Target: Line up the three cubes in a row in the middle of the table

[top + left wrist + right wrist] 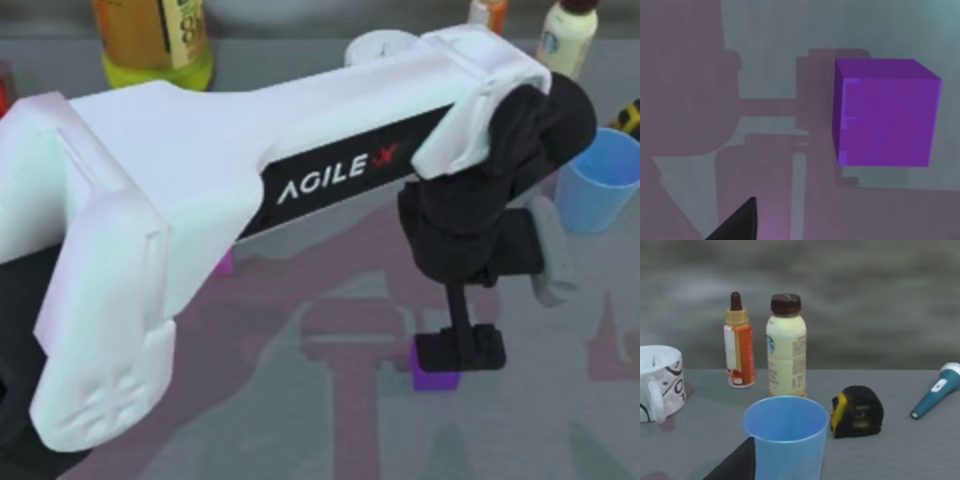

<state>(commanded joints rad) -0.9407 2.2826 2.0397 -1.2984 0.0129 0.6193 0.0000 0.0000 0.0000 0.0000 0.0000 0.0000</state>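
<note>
The grey table (330,440) is seen with a small deep purple cube (434,378) resting on it near the middle. Along the far edge a blue cup (785,435), a cream bottle (786,346), an orange dropper bottle (738,342), a white mug (659,381) and a black-yellow tape measure (857,411) are placed. A teal-and-white tool (936,390) is laid flat beside the tape measure.

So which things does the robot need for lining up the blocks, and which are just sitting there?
For the job:
- small deep purple cube, under the left gripper
- magenta cube, mostly hidden by the arm
- table

Just lying about:
- blue cup
- cream bottle
- orange dropper bottle
- white mug
- tape measure
- teal tool
</note>
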